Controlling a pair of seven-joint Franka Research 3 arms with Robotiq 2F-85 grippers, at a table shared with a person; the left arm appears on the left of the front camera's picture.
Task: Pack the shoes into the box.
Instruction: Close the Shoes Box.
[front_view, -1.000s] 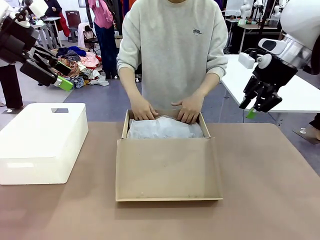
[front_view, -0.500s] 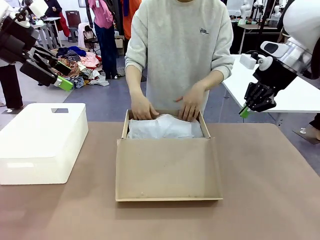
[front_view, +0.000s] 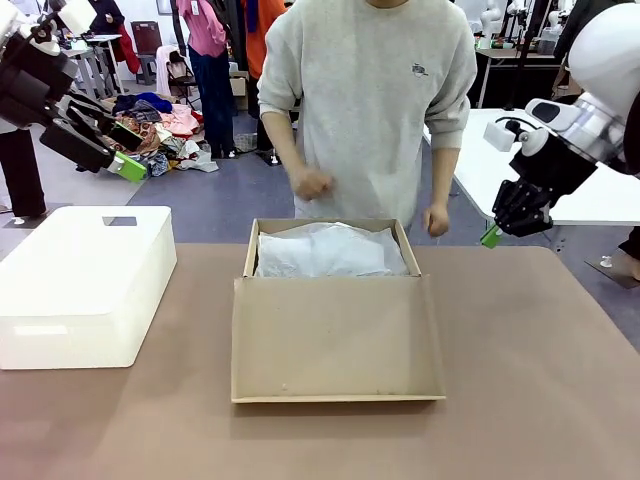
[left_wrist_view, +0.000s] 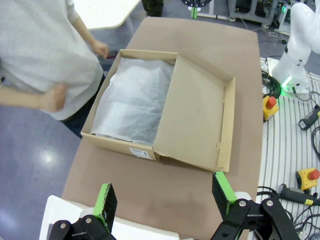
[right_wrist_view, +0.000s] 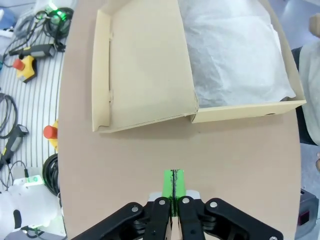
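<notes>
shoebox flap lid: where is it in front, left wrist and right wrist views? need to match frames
Front view: flap lid at centre, in the lower half, lying open just below the tissue paper.
Left wrist view: flap lid centre-right, to the right of the tissue paper.
Right wrist view: flap lid upper left, to the left of the tissue paper.
Shared landmark: the white tissue paper, which borders the lid's hinge edge in every view.
</notes>
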